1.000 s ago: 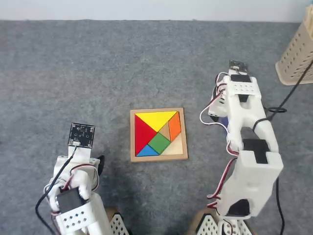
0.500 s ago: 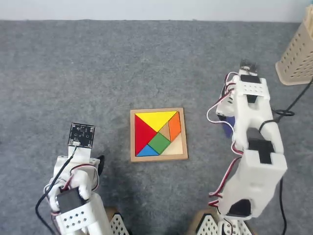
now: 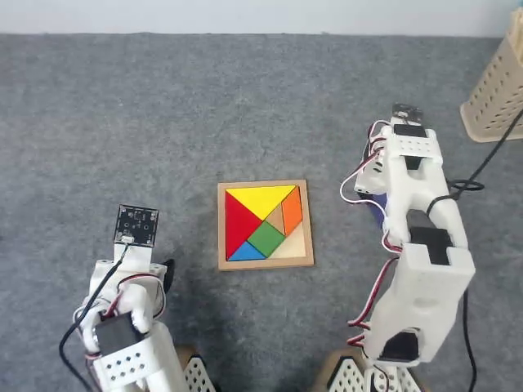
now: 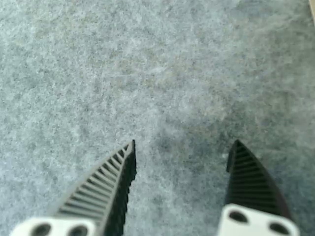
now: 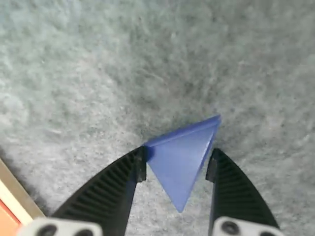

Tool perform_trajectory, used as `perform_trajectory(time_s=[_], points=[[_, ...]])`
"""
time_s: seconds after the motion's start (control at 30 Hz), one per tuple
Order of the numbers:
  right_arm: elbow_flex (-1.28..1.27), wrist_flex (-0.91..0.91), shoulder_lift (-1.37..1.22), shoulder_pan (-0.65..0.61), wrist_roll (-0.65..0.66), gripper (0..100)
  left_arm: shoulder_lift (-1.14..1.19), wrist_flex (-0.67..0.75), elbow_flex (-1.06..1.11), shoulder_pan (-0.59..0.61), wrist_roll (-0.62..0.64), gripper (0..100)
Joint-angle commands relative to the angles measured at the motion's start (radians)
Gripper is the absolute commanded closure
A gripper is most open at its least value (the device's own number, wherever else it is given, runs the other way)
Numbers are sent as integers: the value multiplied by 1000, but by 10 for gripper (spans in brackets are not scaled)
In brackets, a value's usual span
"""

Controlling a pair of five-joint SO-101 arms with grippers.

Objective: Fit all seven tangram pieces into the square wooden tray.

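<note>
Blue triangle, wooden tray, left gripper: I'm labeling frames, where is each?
blue triangle (image 5: 183, 160), right wrist view, centre of face.
wooden tray (image 3: 270, 264), high view, near rim.
left gripper (image 4: 184, 142), left wrist view, midway between fingertips.

white arms (image 3: 425, 290) with black motors (image 3: 429, 242), looped cables (image 3: 351, 184), ridged black fingers (image 4: 110, 194).

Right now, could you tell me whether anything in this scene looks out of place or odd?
Only one thing: the square wooden tray has a bare triangular gap near its middle, and the blue triangle is off the tray, pinched in the right gripper over the carpet. The six seated pieces lie flat.
</note>
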State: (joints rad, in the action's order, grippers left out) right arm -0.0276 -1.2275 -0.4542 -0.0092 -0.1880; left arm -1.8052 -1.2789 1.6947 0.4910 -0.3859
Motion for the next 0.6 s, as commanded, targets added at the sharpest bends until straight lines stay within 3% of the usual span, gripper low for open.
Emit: perform_trajectory(time_s=[0.0,0.27,0.43,0.57], points=[[49,-4,-33,-48,55,778,-15,-3,-8,5,-9,720],[98,-48,-84,-47,60,784,-15,-3,-8,5,-9,720],[107,-50,-73,-47,83,899,-15,-3,-8,5,-9,720],[137,-74,-70,-48,155,929,-15,-3,-8,5,-9,720]])
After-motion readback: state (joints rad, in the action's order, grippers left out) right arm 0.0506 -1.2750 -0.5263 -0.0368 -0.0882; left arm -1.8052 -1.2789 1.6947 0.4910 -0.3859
